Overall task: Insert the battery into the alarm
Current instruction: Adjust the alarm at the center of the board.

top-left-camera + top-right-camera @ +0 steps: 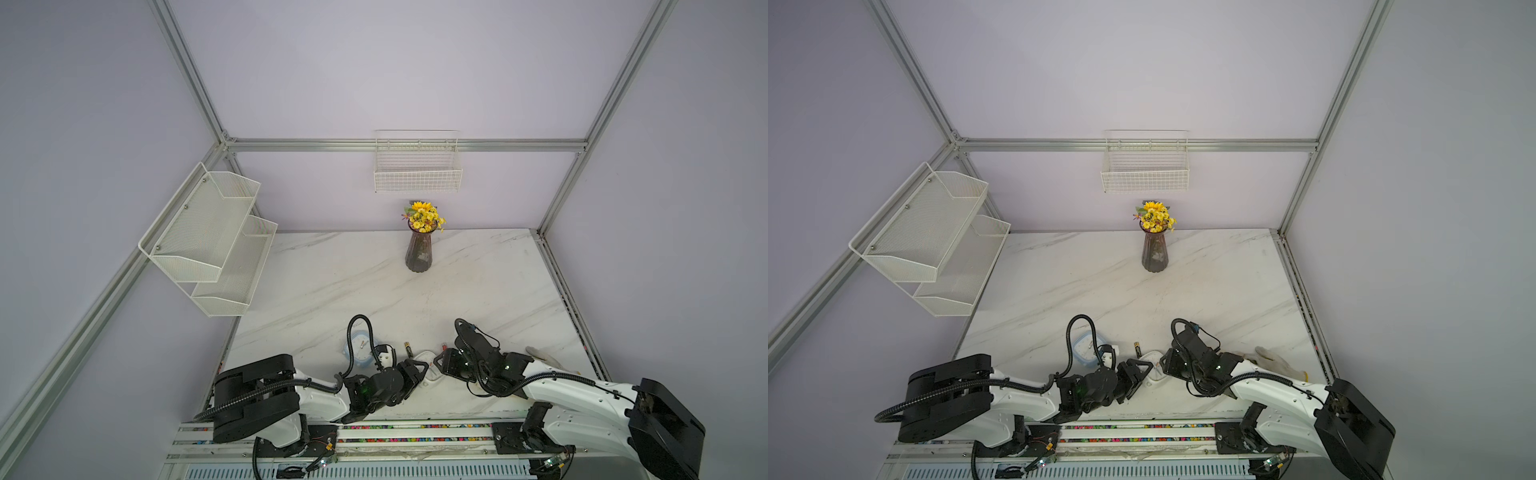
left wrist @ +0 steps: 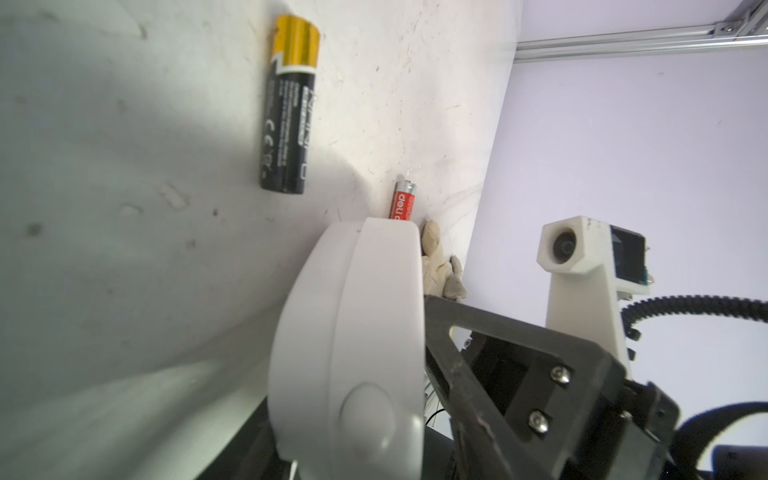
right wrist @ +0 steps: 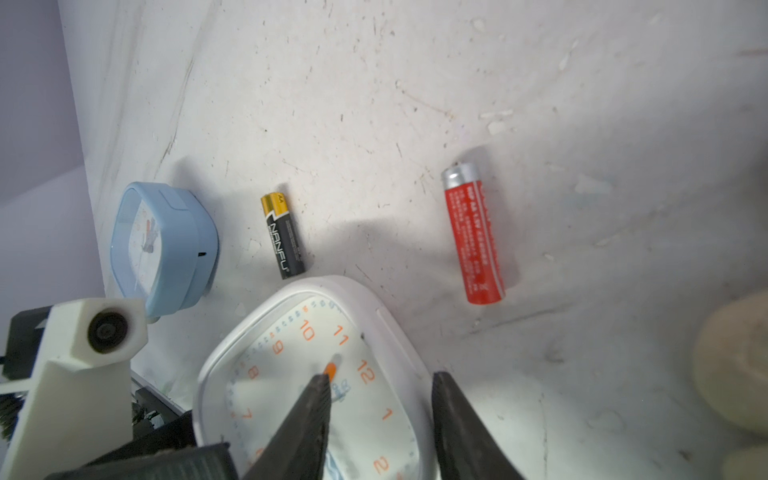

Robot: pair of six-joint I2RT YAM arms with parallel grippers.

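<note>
white alarm clock (image 3: 291, 361): smooth rounded-square plastic, tipped up on scuffed marble table (image 3: 374, 104) | my right end effector (image 3: 380, 376): pinching its rim, part-open | left end effector (image 1: 420, 371): half-open around it, can't tell if gripping | black-gold battery (image 3: 282, 235), red battery (image 3: 473, 235): glossy cylinders, flat nearby

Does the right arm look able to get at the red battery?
Probably yes, once freed: the right arm has its jaws astride the white alarm; the red battery lies uncovered on the table close by.

White links (image 1: 320, 399) carry black joints (image 1: 382, 386), ribbed black cables (image 2: 698, 303) and triangular black fingers (image 3: 307, 424).
</note>
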